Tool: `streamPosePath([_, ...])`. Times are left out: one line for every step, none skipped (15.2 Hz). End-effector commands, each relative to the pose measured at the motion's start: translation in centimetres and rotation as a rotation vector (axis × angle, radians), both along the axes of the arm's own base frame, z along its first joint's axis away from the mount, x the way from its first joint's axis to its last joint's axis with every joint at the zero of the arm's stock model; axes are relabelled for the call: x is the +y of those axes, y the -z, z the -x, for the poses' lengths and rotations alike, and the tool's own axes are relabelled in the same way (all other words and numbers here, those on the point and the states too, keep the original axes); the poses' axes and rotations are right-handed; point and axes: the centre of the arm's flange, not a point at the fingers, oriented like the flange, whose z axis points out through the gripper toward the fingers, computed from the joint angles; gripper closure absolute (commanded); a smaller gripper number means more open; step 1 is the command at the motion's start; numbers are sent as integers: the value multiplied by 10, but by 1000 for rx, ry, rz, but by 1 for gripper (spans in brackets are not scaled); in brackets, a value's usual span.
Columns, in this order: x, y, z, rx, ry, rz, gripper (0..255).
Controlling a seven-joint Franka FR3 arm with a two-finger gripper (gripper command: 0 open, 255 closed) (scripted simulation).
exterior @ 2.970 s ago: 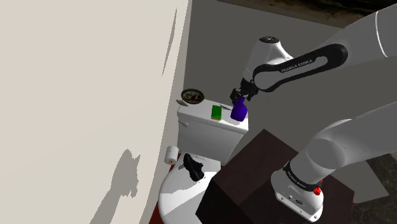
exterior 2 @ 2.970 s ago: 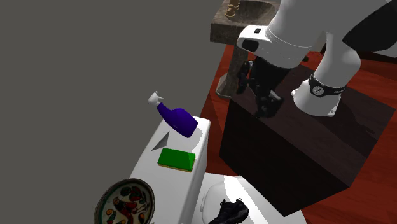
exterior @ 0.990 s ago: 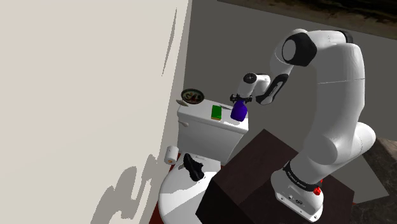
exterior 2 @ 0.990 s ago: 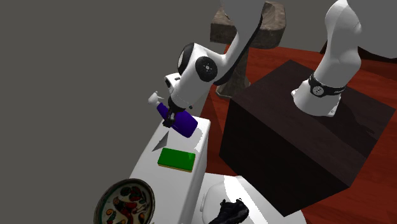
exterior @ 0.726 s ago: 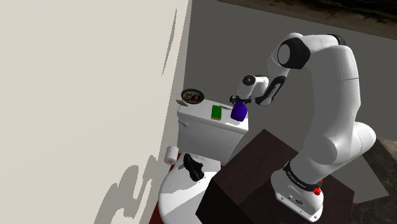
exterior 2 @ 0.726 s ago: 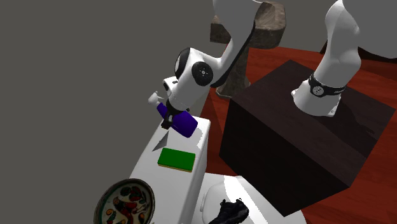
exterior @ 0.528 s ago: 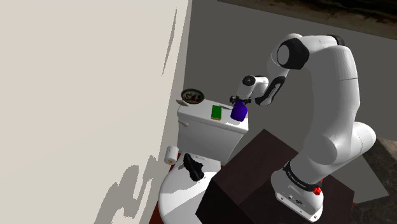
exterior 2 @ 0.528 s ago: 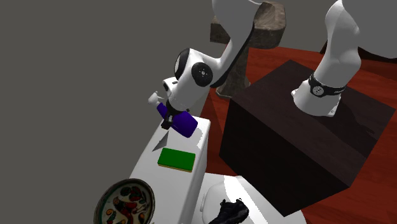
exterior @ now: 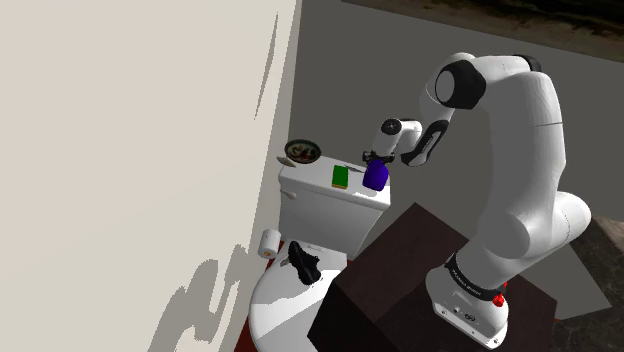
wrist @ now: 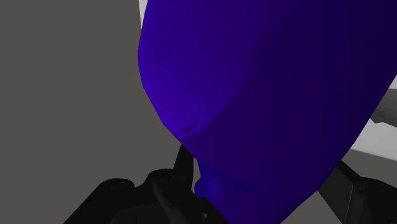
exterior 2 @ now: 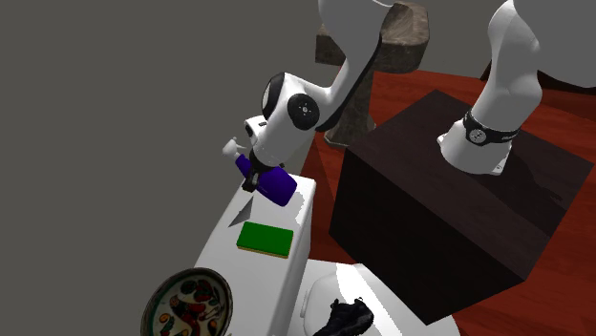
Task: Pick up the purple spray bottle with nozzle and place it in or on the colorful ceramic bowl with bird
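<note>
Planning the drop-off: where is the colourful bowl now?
In the shoulder view the bowl sits at the toilet tank's left end by the wall, left of the green block.

"What's on your wrist feed?"

"I've got the purple spray bottle (wrist: 267, 83) pressed right up to the lens, its rounded body a deep blue-violet. The gripper (wrist: 262, 177) clasps it low down, and I see black fingers (wrist: 183, 167) touching it on either side."

"Anything behind it?"

"A flat grey backdrop (wrist: 70, 95) past one finger and a pale patch (wrist: 383, 130) past the other. I can't tell what they are."
</note>
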Motion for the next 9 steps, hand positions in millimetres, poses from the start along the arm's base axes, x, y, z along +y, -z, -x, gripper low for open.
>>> streamPosePath([0, 0, 0, 0, 0, 0, 255])
streamPosePath([0, 0, 0, 0, 0, 0, 255])
streamPosePath([0, 0, 0, 0, 0, 0, 255])
streamPosePath([0, 0, 0, 0, 0, 0, 255])
streamPosePath([0, 0, 0, 0, 0, 0, 255])
streamPosePath([0, 0, 0, 0, 0, 0, 255])
streamPosePath([0, -5, 0, 0, 0, 0, 255])
streamPosePath([0, -10, 0, 0, 0, 0, 255])
streamPosePath([0, -16, 0, 0, 0, 0, 255])
